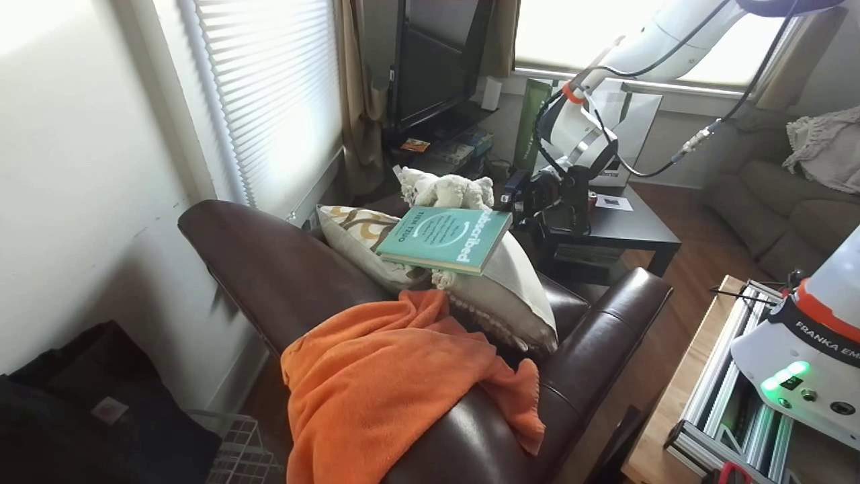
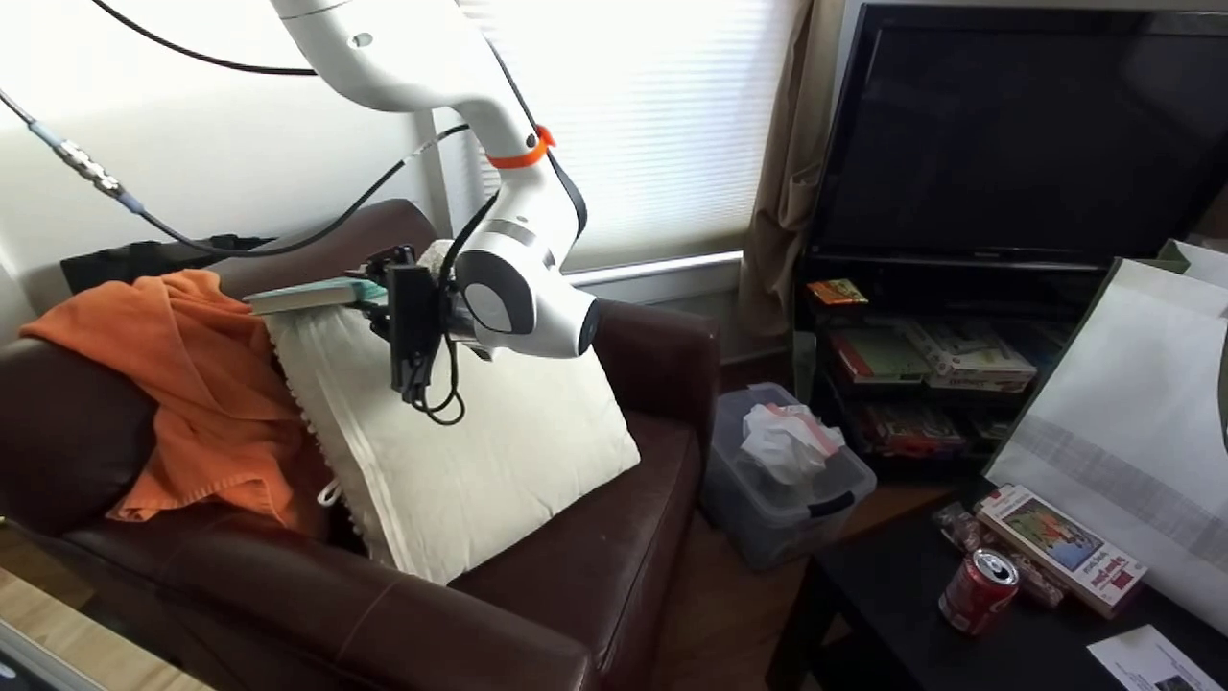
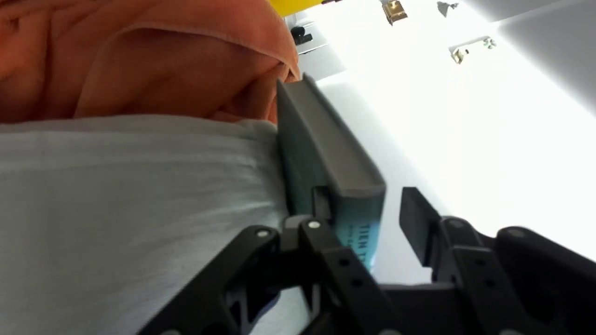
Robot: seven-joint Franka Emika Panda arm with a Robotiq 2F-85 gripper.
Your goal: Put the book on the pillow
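Teal Tien Tzuo hardcover (image 1: 440, 238) lies across top of cream throw pillow (image 2: 499, 461) leaning in brown leather armchair (image 2: 326, 614), so placing looks basically done imo. Patterned pillow (image 1: 357, 236) at hardcover's nine o'clock in an exterior view, probably helps prop it. End effector (image 2: 363, 289) at hardcover's three o'clock in an exterior view. Not gripping: fingers (image 3: 416, 218) spread, one seems tucked against underside, other clear of top face. Guess: straddling so it can back straight out without dragging hardcover off.

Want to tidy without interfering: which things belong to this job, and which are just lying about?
For the job:
teal book
cream pillow beneath it
fingers, open

Just lying about:
orange blanket
red can
paper sheet
plastic bin
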